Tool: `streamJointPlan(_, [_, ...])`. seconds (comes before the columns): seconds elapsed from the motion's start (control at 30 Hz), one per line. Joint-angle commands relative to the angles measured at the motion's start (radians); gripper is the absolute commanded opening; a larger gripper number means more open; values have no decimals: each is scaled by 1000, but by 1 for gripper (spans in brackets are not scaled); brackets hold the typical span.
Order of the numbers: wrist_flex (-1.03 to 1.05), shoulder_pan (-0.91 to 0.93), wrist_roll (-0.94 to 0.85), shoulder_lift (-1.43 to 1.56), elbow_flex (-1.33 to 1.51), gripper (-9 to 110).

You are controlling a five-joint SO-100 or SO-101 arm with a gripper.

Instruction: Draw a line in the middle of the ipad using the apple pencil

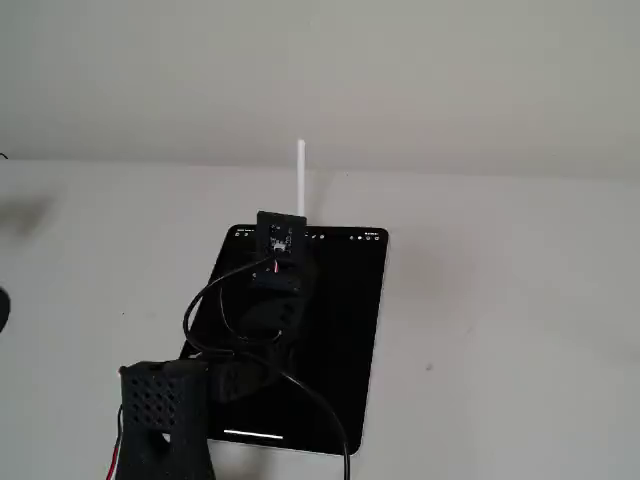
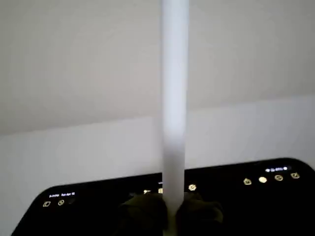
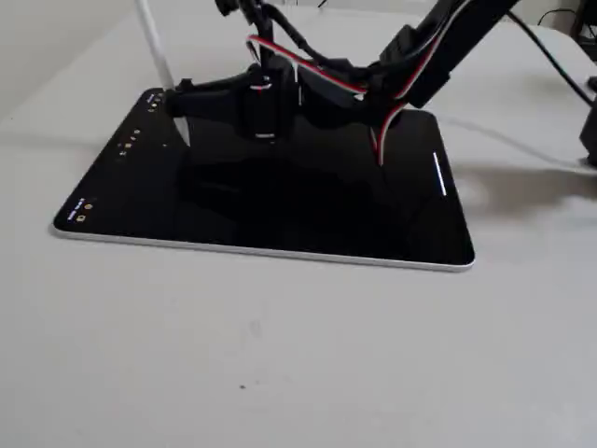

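Note:
The iPad (image 1: 345, 320) lies flat on the white table, its screen dark, with a toolbar row along its far edge in the wrist view (image 2: 261, 181). My gripper (image 3: 177, 98) is shut on the white Apple Pencil (image 3: 152, 42) and holds it nearly upright over the toolbar end of the iPad (image 3: 280, 210). The pencil's tip (image 3: 184, 138) is at or just above the glass; I cannot tell whether it touches. In the wrist view the pencil (image 2: 174, 98) rises between the two dark fingertips (image 2: 142, 214). No drawn line shows on the screen.
The black arm and its cables (image 1: 215, 310) reach over the iPad's middle from the near side. A perforated black arm part (image 1: 160, 405) stands at the iPad's near left corner. Bare white table (image 3: 280, 355) surrounds the iPad.

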Motion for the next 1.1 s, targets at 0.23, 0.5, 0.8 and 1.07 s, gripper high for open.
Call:
streamJointPlan(0.23, [0, 34, -18, 12, -63, 0])
streamJointPlan(0.5, [-57, 34, -35, 23, -5, 0])
streamJointPlan(0.8, [-137, 25, -58, 51, 100, 0])
streamJointPlan(1.07, [-216, 17, -74, 75, 204, 0])
